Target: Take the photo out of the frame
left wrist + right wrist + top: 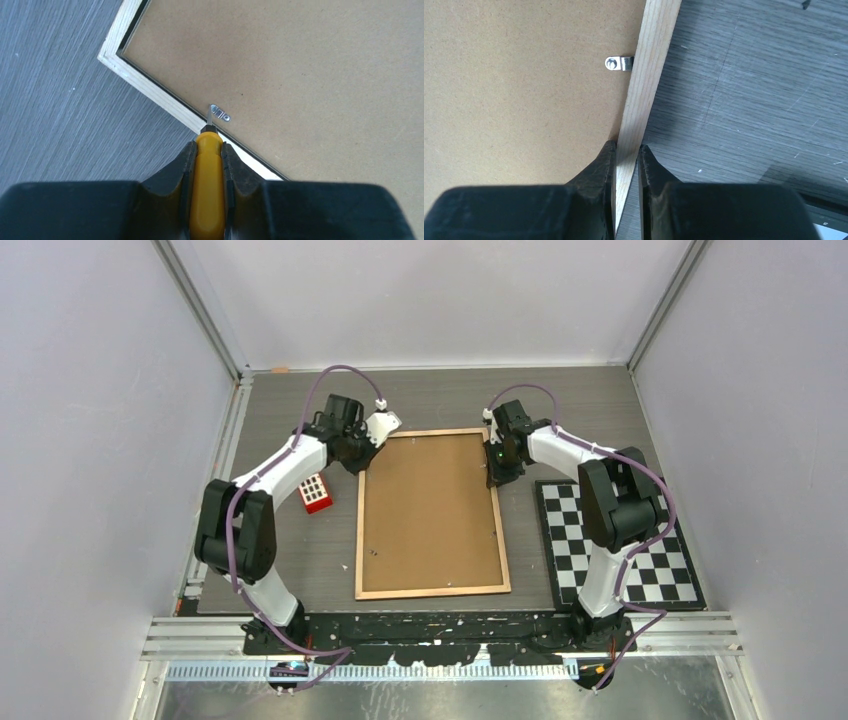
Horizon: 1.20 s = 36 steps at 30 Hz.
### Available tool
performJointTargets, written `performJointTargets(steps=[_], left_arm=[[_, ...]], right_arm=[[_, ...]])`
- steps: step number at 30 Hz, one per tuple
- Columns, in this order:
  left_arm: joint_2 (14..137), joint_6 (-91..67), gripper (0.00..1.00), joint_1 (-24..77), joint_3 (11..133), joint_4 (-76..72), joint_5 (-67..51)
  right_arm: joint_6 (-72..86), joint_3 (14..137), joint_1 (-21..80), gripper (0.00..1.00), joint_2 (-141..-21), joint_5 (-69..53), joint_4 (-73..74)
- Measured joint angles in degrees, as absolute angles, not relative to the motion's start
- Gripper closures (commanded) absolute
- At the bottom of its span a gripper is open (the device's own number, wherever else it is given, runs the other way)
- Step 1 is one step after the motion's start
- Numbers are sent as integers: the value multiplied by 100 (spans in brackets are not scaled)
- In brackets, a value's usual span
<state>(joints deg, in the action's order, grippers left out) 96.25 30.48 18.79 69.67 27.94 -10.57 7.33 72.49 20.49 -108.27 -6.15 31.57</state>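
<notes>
Clamps screwdriver (pixel 207 195) in nearly closed left gripper (pixel 207 150), blade on clip (pixel 220 114) inside frame's (pixel 150 90) far-left corner. Pinches frame's right edge in right gripper (pixel 626 150). Hides photo under board (pixel 310 75). Risks slipping off clip, gouging board or jolting frame.

This is looking like a robotics laboratory test cell, not a home or shop. A dark grey wood-grain tabletop (pixel 320 565) is sitting enclosed by plain pale grey wall panels (pixel 420 300) rising on three sides of it, with silver aluminium profile posts (pixel 200 308) standing at its far corners. One white-and-black robot arm (pixel 285 465) is standing bolted at its near left edge, a second matching arm (pixel 565 448) at its near right. A black-and-white checkerboard card (pixel 675 575) is lying on its right side.
</notes>
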Motion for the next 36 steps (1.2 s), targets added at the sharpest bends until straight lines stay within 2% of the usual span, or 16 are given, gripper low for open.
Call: performJointTargets(steps=[11,26,36], left_arm=[[9642,2720,100,1903,7137,3168,-1594],[9668,1973,100,1900,7863,3245,-1522],[10549,1664,100,1938,8781,3072,-1450]], right_arm=[[705,7275,2051,99,-10842,-617,3190],[504,7255,2093,100,-10836,-611,3162],[510,7102,2322,99,-10737,-607,3041]])
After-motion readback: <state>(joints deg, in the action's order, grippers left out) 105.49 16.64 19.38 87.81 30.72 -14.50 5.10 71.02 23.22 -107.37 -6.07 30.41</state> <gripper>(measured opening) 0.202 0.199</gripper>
